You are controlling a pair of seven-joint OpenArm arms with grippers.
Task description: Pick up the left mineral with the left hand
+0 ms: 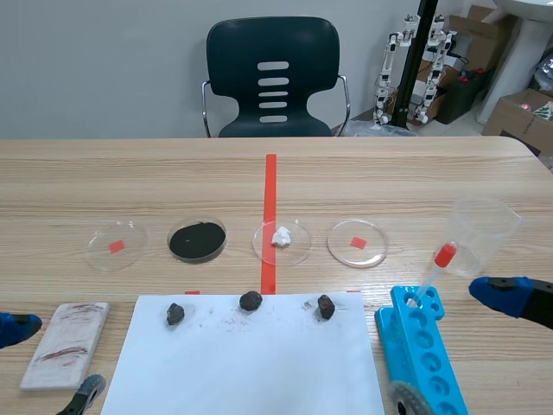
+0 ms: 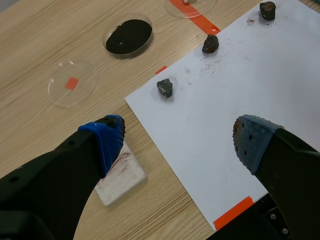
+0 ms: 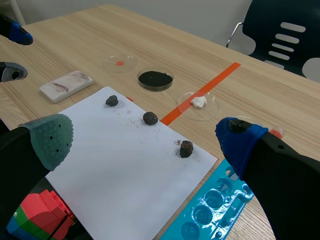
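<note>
The left mineral (image 2: 164, 88) lies ahead of the spread left end effector (image 2: 177, 137) (well apart).

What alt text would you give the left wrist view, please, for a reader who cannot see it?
The left gripper is open above the edge of a white paper sheet, and the left mineral, a dark rock, lies on the sheet ahead of it. Two more rocks lie farther along, and a white tile lies beside one finger.

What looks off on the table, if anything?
Minor only: reddish crumbs dust the white paper around the middle mineral, the streak plate carries red-brown smears, and the dropper leans tilted in the blue rack.
</note>
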